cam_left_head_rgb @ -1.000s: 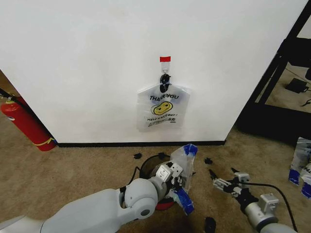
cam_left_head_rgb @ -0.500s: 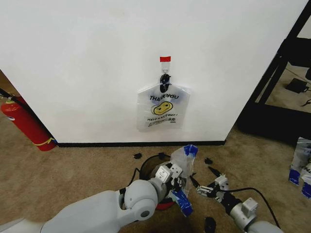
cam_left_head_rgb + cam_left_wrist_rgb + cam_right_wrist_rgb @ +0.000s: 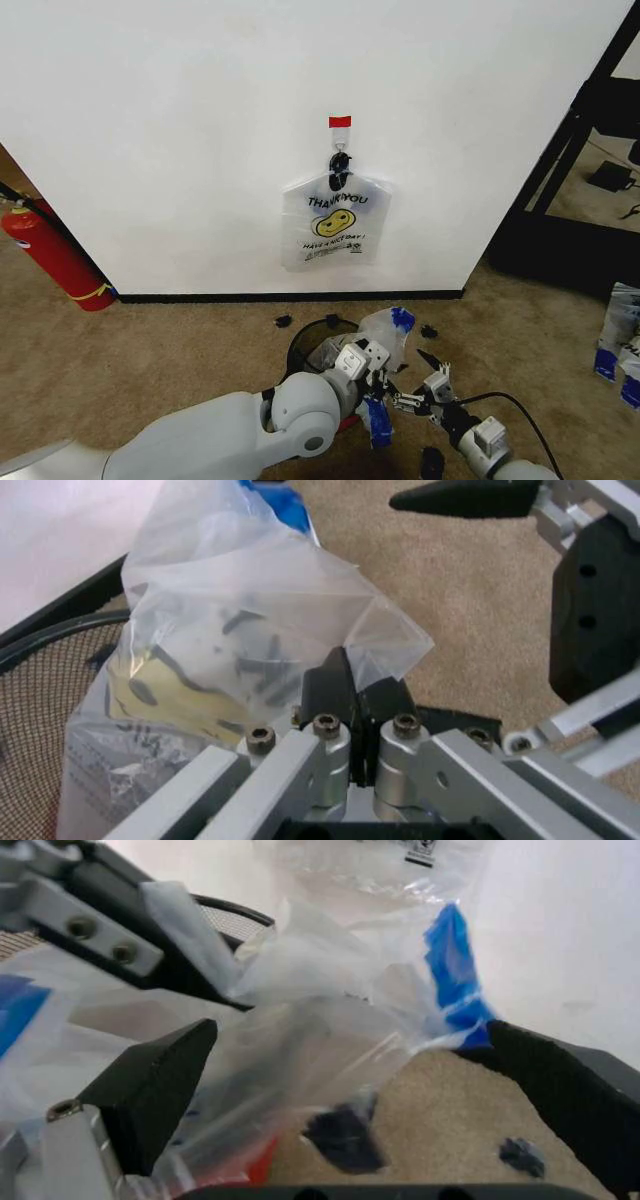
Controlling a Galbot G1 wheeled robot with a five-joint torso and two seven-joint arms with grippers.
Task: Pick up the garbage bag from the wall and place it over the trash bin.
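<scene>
The garbage bag (image 3: 385, 328), thin clear plastic with blue patches, hangs crumpled over the right side of the black mesh trash bin (image 3: 300, 345) on the carpet below the wall (image 3: 200, 120). My left gripper (image 3: 376, 382) is shut on a fold of the garbage bag (image 3: 230, 630), its fingertips (image 3: 335, 686) pinched together beside the bin's mesh (image 3: 40, 697). My right gripper (image 3: 424, 384) stands open just right of it. In the right wrist view the bag (image 3: 330, 990) lies between the spread fingers (image 3: 150, 1087), with a blue patch near the far one.
A matching smiley bag (image 3: 335, 220) hangs from the black hook (image 3: 340, 160) under a red tape strip. A red fire extinguisher (image 3: 50, 255) leans at the left. A black shelf frame (image 3: 580, 150) and packets (image 3: 620, 340) are at the right. Small black bits (image 3: 430, 462) lie on the carpet.
My right gripper has swung left and come up close to the bag, its fingers now on either side of it. The left gripper and bag have shifted slightly to the right.
</scene>
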